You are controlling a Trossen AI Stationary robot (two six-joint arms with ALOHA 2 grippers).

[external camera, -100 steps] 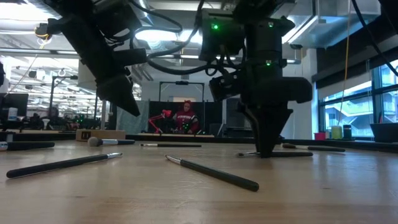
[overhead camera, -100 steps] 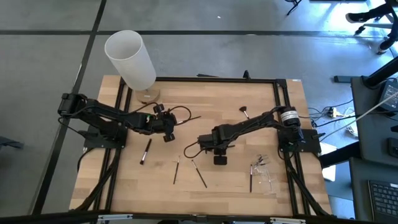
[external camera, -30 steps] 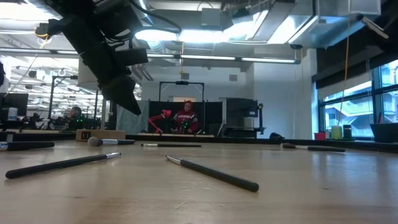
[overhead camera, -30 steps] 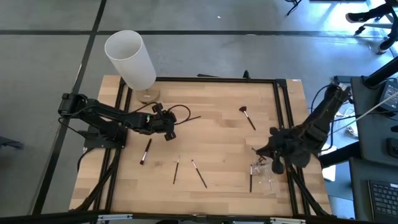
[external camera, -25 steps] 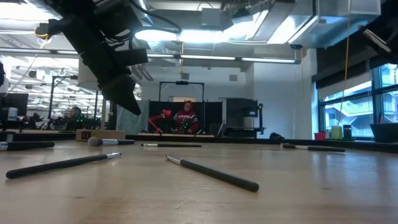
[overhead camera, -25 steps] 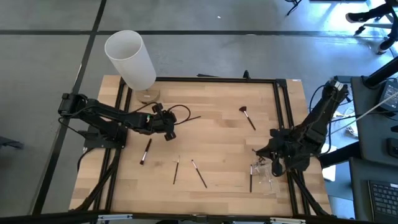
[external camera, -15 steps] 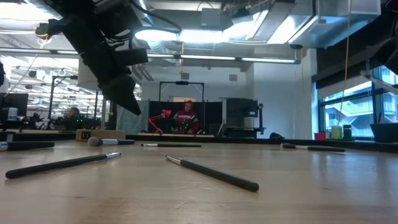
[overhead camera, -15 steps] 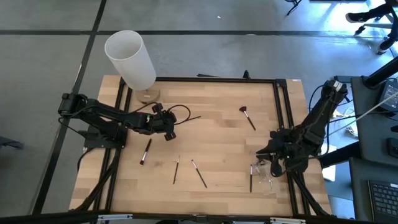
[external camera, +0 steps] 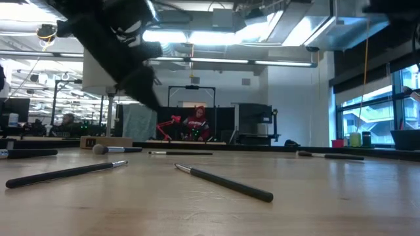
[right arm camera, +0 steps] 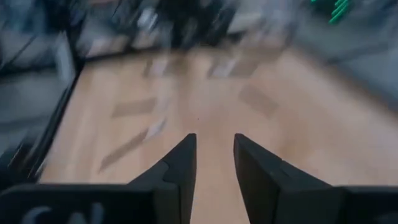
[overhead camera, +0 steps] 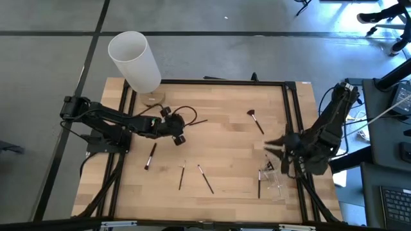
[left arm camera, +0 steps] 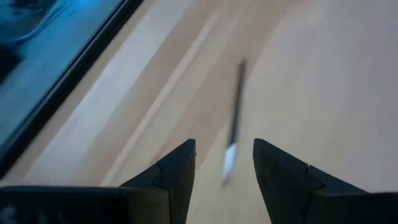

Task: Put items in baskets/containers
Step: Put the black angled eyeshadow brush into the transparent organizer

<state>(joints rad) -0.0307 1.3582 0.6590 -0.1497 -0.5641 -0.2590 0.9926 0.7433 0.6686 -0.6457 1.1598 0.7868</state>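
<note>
between picks. right hand [overhead camera: 272, 145] parted and empty beside the clear container [overhead camera: 274, 180] at the surface's [overhead camera: 225, 138] right edge. left hand [left arm camera: 224, 163] parted, empty, over a pale-tipped brush [left arm camera: 234, 124]. next: lower, close on that brush, carry across. other brushes [overhead camera: 205, 179] loose mid-surface.
</note>
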